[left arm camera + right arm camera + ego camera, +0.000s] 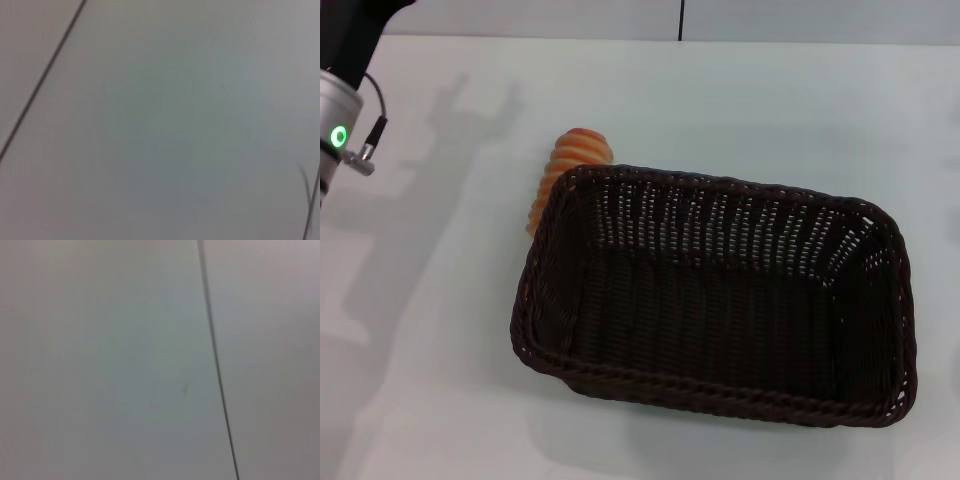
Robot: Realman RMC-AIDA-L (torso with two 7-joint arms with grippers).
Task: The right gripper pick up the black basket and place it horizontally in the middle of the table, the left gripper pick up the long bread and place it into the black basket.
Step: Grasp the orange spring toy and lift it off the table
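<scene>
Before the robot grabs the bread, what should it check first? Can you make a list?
1. Basket lying flat near the middle of the table: ok.
2. Basket empty, with room for the bread: ok.
3. Bread in sight: ok, but it lies on the table behind the basket's far left corner, partly hidden by the rim.
4. Bread clear of the basket for a clean grab: cannot tell, they look very close or touching.
5. Left arm near the bread: not ok, it is at the far left edge, away from the bread.
6. Left gripper open: ok.
</scene>
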